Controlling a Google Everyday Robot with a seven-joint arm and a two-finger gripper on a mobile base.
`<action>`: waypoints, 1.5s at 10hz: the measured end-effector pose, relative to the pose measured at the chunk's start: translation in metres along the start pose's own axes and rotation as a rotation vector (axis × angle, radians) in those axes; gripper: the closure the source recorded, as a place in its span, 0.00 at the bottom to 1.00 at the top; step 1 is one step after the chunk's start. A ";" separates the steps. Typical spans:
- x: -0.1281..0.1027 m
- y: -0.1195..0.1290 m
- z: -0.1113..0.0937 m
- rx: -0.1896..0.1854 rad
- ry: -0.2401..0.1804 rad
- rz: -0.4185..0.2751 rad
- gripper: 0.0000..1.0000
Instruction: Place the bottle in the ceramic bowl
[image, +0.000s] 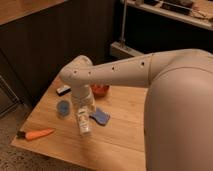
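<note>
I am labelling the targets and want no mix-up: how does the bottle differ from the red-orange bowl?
The bottle is whitish and boxy; the bowl is red-orange and round. The bottle is long and narrow, while the bowl looks shallow. The bottle is just under the gripper, beside a blue sponge; the bowl lies farther back, partly hidden by the arm. Both are small.

The table (122, 137) held a carrot (36, 134) at lower left, a cup (63, 107), sponge (100, 116) and bowl (102, 91) near centre; the gripper (83, 109) hung at the bottle (84, 123) beside the sponge.
</note>
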 end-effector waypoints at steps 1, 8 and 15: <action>0.000 0.000 0.000 0.000 0.000 0.000 0.35; 0.000 0.000 0.000 0.000 0.000 -0.001 0.35; 0.009 0.031 0.015 -0.009 -0.061 -0.312 0.35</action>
